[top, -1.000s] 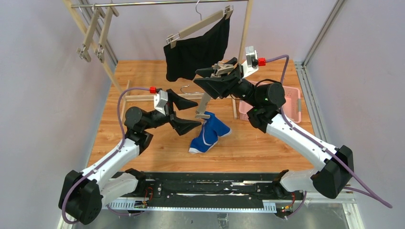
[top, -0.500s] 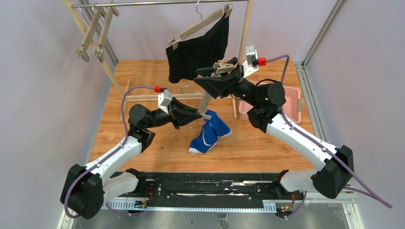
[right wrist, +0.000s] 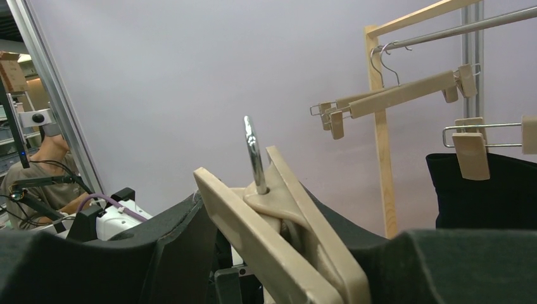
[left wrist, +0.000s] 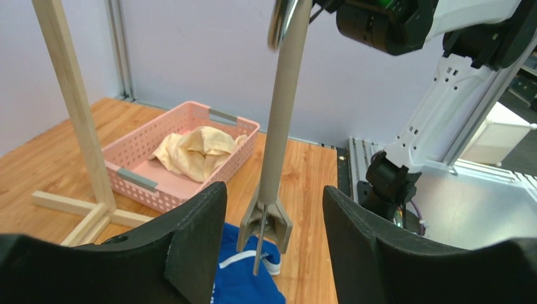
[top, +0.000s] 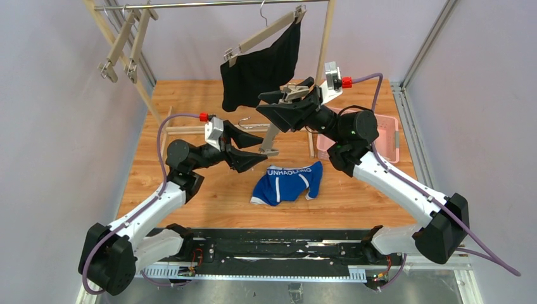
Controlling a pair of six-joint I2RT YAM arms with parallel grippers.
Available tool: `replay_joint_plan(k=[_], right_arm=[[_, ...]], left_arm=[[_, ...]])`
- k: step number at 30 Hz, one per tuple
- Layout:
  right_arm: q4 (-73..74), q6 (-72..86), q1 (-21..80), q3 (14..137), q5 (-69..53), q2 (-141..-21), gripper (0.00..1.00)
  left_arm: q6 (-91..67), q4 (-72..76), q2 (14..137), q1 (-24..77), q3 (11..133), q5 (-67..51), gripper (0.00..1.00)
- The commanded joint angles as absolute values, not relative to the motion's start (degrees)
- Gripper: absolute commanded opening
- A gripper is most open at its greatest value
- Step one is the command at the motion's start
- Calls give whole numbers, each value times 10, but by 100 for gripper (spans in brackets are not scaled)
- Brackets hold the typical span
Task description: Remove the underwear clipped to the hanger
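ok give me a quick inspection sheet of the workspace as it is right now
surface: wooden table, no spills seen
job's things: blue underwear lying spread on the table; black underwear clipped to the rail hanger; cream underwear in the pink basket
clutter: nothing seen
pincers: right pincer shut on the bare hanger; left pincer open beside its lower clip
cables: purple cables off each wrist, clear of the cloth
surroundings: empty hangers on the rail; plain walls
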State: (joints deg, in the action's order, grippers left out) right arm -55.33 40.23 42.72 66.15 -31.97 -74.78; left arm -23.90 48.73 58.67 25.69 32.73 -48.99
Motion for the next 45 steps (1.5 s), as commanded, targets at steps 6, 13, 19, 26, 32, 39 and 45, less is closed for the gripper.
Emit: replay_joint_plan(k=[6,13,19,26,32,39,45], right_arm=[[-576,401,439,676,-329,-727,1],[-577,399,439,673,-326,-723,0],[-577,399,440,669,-326,-720,0],[-547,380,440,651,-309,-700,24],[-526,359,440,628,-294,-686,73],[-503,341,440,617,-301,-678,77],[-374,252,440,581,-254,-611,77]], left_arm=[[-254,512,605,261,381,-478,57],[-273,541,638,271,391,-476,37],[-304,593,665,283,393,-467,1],[-353,642,642,283,389,-443,0],[-283,440,567,283,414,-413,0],[-249,238,513,283,459,-379,0],[-136,-102,435,283,545,-272,0]])
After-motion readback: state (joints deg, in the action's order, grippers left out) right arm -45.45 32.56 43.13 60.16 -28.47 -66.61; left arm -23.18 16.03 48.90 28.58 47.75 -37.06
